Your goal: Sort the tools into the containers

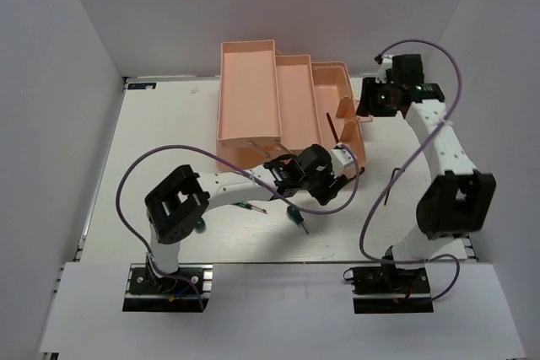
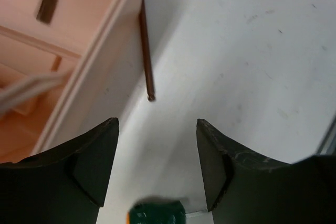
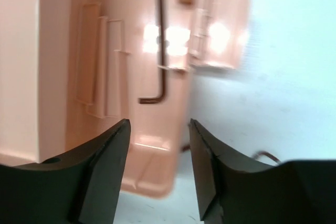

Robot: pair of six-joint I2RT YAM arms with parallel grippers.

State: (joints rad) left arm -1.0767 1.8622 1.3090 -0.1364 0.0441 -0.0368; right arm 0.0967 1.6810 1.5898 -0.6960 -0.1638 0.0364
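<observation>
The left hand (image 2: 157, 124) hovered low over the table (image 2: 262, 77), its fingers spread wide with nothing between them. Just ahead of its fingertips and a little to their left, a thin dark hex key (image 2: 146, 51) lay on the table along the outer wall of the peach toolbox (image 1: 249, 82). Behind that hand, toward the arm bases, a green-handled screwdriver (image 1: 293, 214) and a slim screwdriver (image 1: 253, 206) lay on the table, apart from each other. The right hand (image 3: 159, 124) hung by the rim of the toolbox's end compartment, its fingers also parted and empty. Ahead of them, a second hex key (image 3: 162, 51) lay flat on the compartment floor, near the hinged latch flap (image 3: 220, 24). That view was blurred.
</observation>
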